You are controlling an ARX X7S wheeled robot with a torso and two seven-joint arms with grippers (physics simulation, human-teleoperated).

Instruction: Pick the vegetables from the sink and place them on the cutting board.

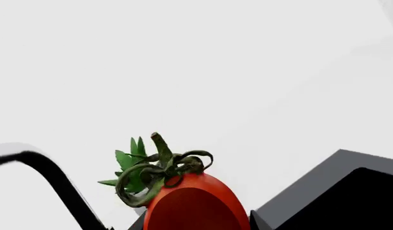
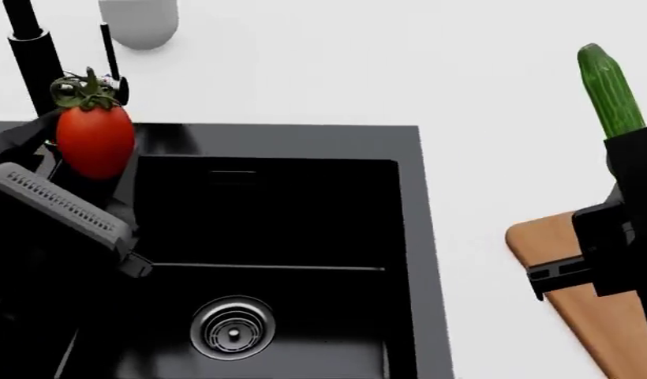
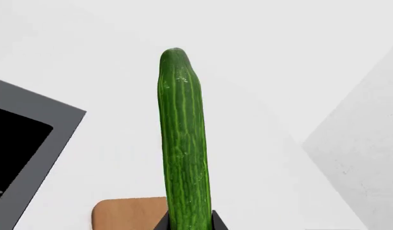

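Note:
A red tomato (image 2: 95, 140) with a green stem is held upright in my left gripper (image 2: 81, 170), above the left rim of the black sink (image 2: 408, 237). In the left wrist view the tomato (image 1: 195, 206) fills the space between the fingers, so the gripper (image 1: 196, 226) is shut on it. My right gripper (image 2: 623, 154) is shut on a bumpy green cucumber (image 2: 610, 91) that stands upright over the white counter. The cucumber (image 3: 182, 143) rises from the right gripper (image 3: 190, 225) in the right wrist view. The wooden cutting board (image 2: 576, 300) lies below the right arm, partly hidden; its corner (image 3: 129, 213) shows beside the cucumber.
A black faucet (image 2: 34, 55) stands at the sink's back left, close behind the tomato. A grey cylinder (image 2: 140, 20) sits on the counter behind it. A round steel drain (image 2: 232, 329) lies in the basin. White counter (image 2: 492, 95) runs between sink and board.

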